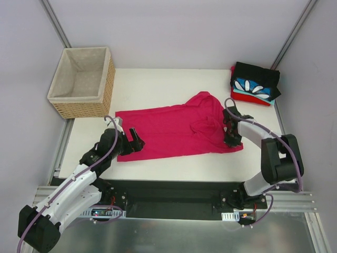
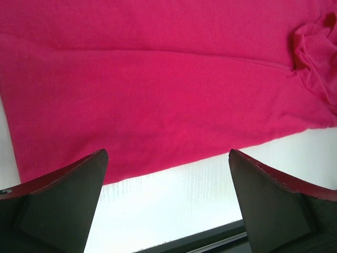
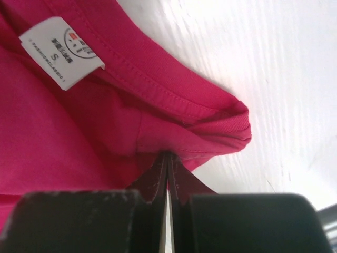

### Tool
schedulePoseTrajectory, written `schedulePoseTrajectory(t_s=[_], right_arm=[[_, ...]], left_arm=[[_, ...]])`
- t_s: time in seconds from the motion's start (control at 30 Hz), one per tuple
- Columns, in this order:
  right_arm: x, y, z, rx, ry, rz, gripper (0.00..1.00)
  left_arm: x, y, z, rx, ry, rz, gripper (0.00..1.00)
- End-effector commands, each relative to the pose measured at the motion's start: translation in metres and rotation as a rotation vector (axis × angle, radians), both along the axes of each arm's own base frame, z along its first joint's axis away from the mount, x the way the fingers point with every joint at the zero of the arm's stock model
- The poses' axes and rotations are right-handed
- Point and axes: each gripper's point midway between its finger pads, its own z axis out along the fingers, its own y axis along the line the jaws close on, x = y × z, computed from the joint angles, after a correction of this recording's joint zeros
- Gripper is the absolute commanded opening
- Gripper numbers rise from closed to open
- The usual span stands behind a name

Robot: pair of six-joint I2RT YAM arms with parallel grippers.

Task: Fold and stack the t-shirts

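Note:
A magenta-pink t-shirt [image 1: 174,129] lies spread across the white table, bunched at its right end. My left gripper [image 1: 132,140] hovers open at the shirt's left near hem; in the left wrist view its fingers [image 2: 79,184] stand wide apart, with the shirt [image 2: 158,89] just beyond them and nothing between. My right gripper [image 1: 232,138] is shut on the shirt's right end. In the right wrist view the gripper [image 3: 167,156] pinches a fold of pink cloth [image 3: 79,137] by the collar seam, near a white size label [image 3: 62,51]. Folded black [image 1: 258,76], blue petal-print [image 1: 254,88] and red [image 1: 247,98] t-shirts are stacked at the back right.
A woven wicker basket [image 1: 73,99] with beige lining stands at the back left corner of the table. Metal frame posts rise at both back corners. The table's near edge meets a black rail [image 1: 174,192] that carries the arm bases.

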Motion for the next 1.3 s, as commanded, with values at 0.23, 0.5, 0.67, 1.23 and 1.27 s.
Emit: schedulePoseTrajectory(t_s=[0.23,0.5,0.67,1.23,1.27], right_arm=[[-0.068,-0.028,0.015,-0.048,0.038,-0.083,0.0],[-0.057,-0.029,0.051,-0.014,-0.104,-0.105,0.01],[-0.017,-0.004,0.105,0.087,-0.253,-0.037,0.01],[0.029,0.107,0.097,0.167,-0.226,0.254,0.01],[0.029,0.106,0.098,0.161,-0.226,0.259,0.0]], left_arm=[[0.002,0.001,0.015,0.003,-0.047,0.0,0.99],[0.002,0.004,0.008,0.019,-0.02,0.024,0.99],[0.01,-0.004,0.022,-0.004,-0.02,0.008,0.99],[0.03,0.002,-0.037,0.094,0.107,0.112,0.99],[0.03,0.003,-0.041,0.096,0.114,0.116,0.99]])
